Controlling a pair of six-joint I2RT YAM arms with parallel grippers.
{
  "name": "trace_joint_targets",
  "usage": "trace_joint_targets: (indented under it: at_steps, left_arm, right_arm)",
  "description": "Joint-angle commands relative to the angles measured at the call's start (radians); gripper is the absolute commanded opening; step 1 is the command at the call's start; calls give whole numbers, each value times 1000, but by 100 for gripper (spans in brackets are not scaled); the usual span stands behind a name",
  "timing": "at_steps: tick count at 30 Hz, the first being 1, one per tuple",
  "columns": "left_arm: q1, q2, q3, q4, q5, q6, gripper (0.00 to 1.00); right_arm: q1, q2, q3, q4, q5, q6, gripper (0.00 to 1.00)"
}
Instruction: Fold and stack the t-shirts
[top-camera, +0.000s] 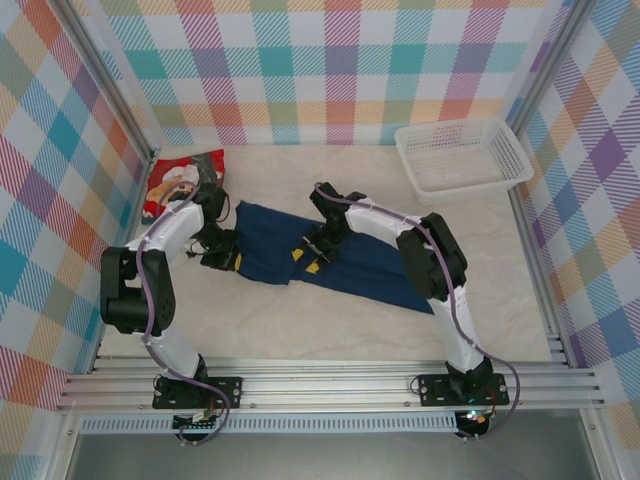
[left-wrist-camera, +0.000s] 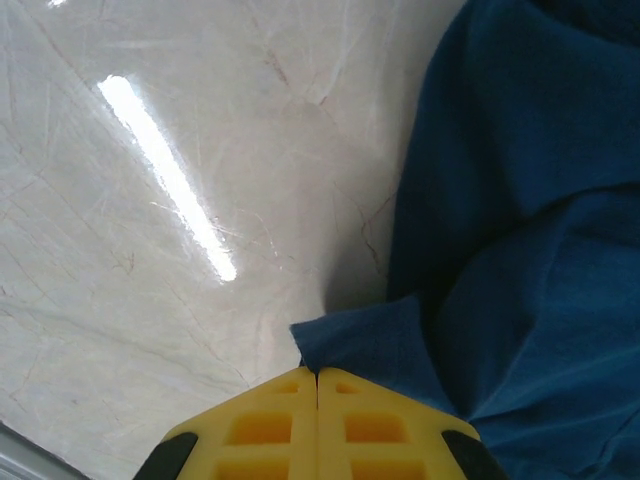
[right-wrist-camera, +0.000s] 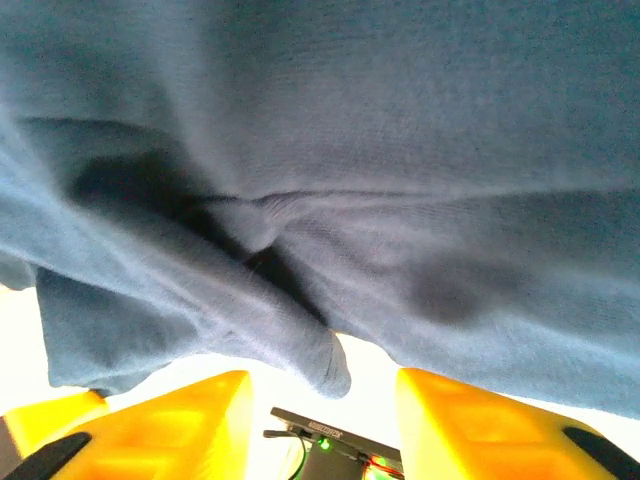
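The left arm (top-camera: 165, 235) and right arm (top-camera: 385, 225) bend in over the navy t-shirt (top-camera: 270, 235). The left gripper (left-wrist-camera: 317, 372) sits at its left edge, 2 yellow fingers pressed flush together. The right gripper (right-wrist-camera: 325, 385) faces its middle, 2 fingers parted.

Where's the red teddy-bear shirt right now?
Seen from above, the red shirt lies in the table's far-left corner by the checked wall, just beyond the left arm and navy shirt.

Marble-look table (top-camera: 300, 330) bears navy shirt (top-camera: 270, 240), folded red shirt (top-camera: 175, 180), mesh basket (top-camera: 405, 150).
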Motion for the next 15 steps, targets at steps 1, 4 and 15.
trace_joint_targets:
  at_steps: [1,4,15]
  left_arm:
    - [-9,-58,-38,-66,-1,-42,0]
    - [-9,-67,-67,-65,2,-43,0]
    - [-11,-97,-134,-46,5,-46,0]
  right_arm:
    - [12,-79,94,-6,40,-150,29]
    - [40,64,291,-14,-41,-255,19]
    - [148,374,614,88,-153,-229,9]
